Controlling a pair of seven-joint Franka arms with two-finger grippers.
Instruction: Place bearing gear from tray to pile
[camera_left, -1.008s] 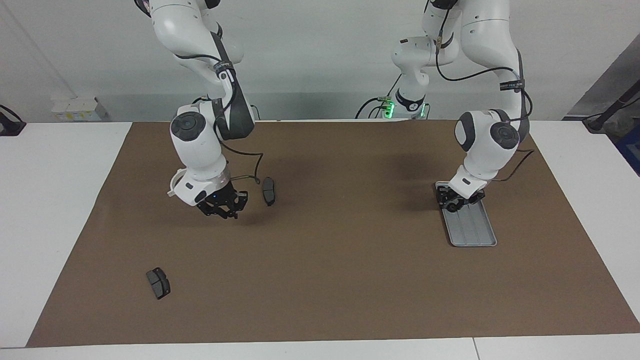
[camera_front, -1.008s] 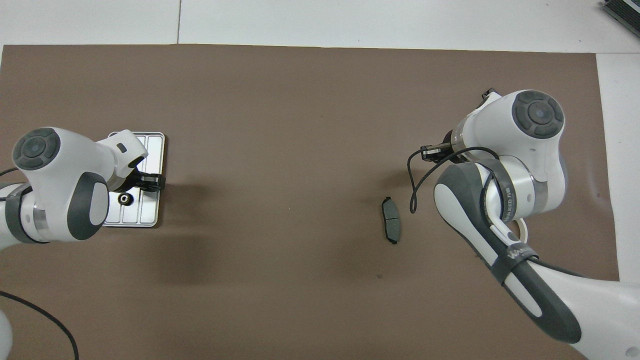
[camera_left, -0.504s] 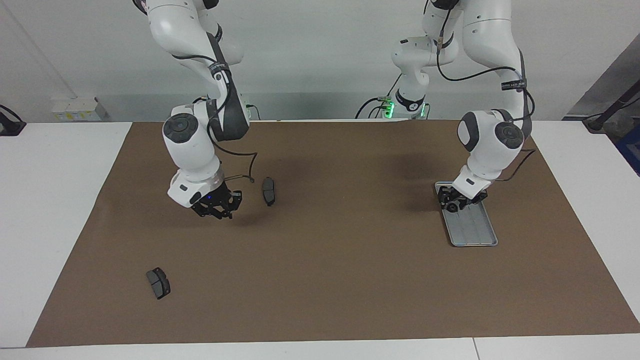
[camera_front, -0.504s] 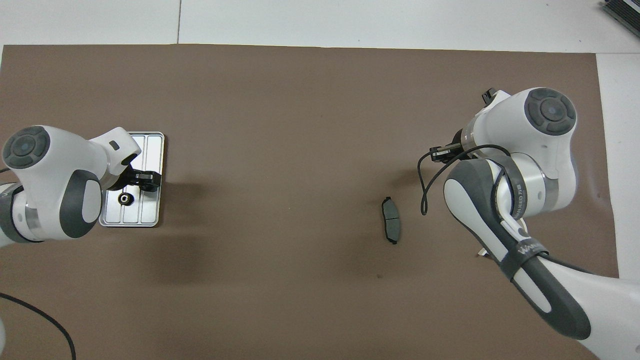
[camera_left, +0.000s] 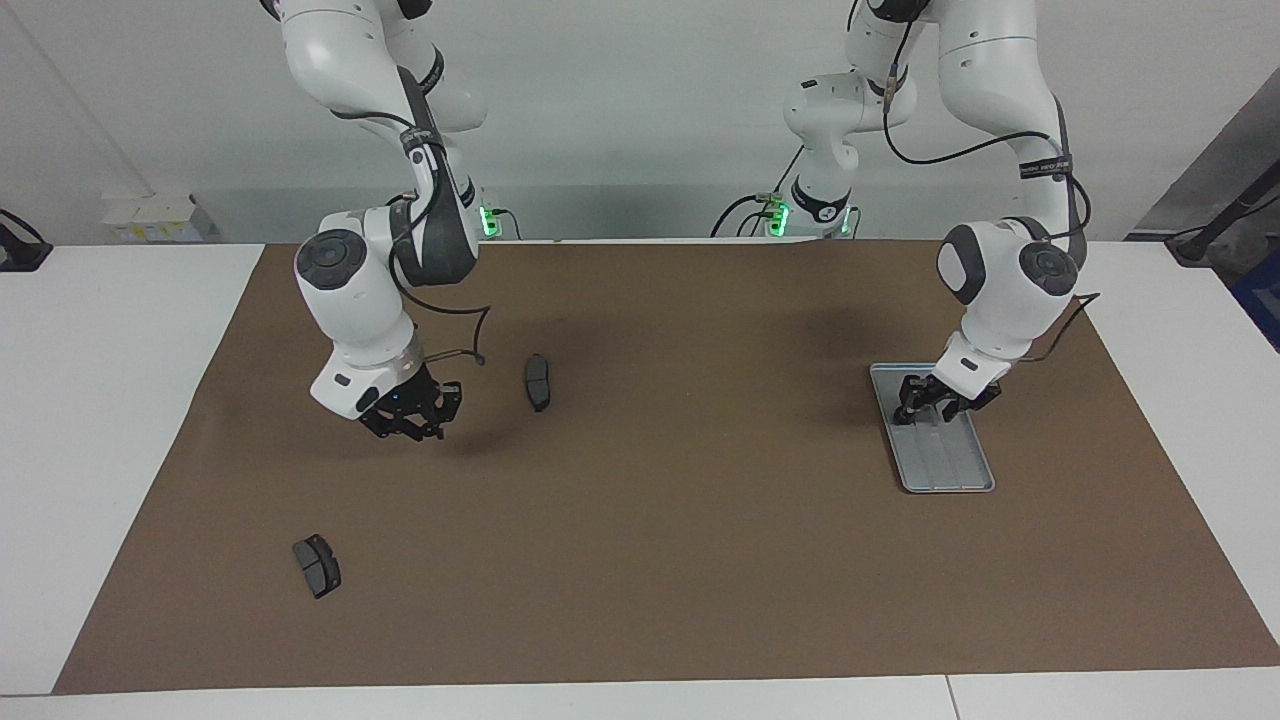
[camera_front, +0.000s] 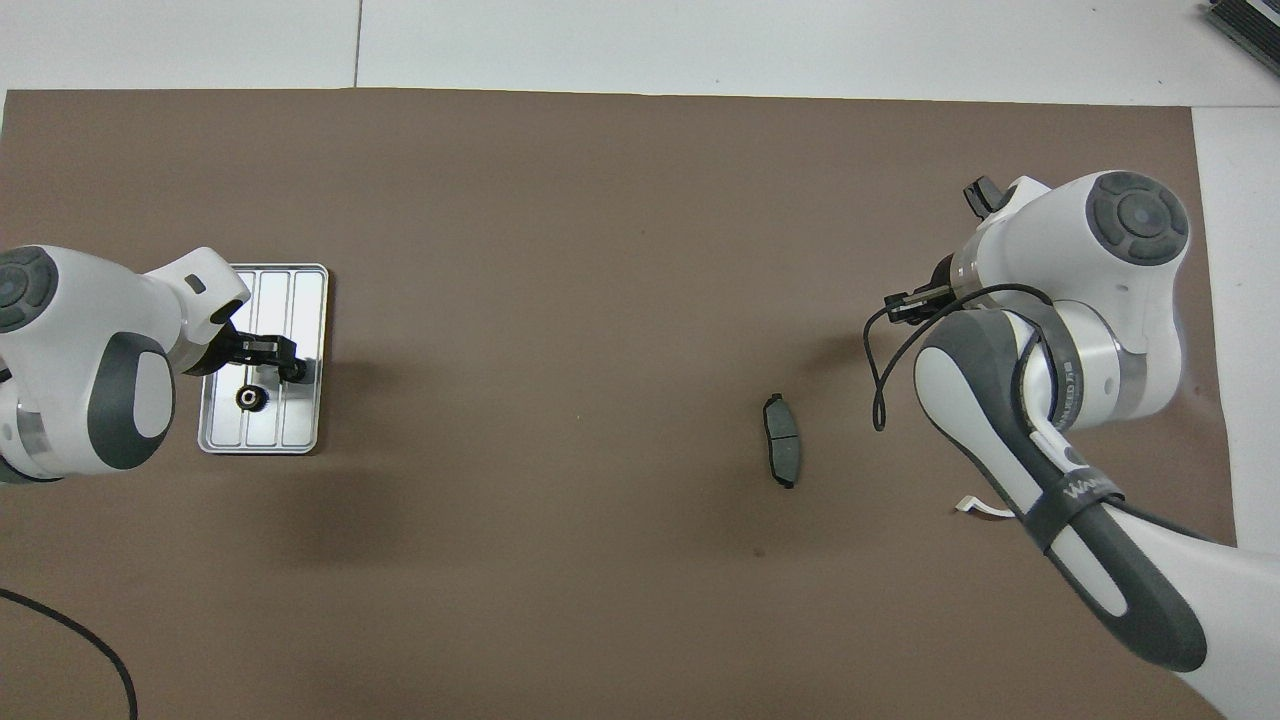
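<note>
**Gear Not Moved Yet**

The bearing gear (camera_front: 247, 398) sat in the tray (camera_front: 305, 300), near its robot-side edge. The left gripper (camera_front: 268, 357) hung over the tray, holding nothing; I could not tell its jaws. The right gripper (camera_left: 408, 420) was mostly shut, probably on something. All the carrying was left.

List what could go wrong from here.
1. The gear is small and lies nearer the robots than the spot under the left gripper; a grasp may miss or knock it along the tray.
2. The right gripper, mostly shut, hangs near a brake pad; a delivery there might crowd the arms.
</note>
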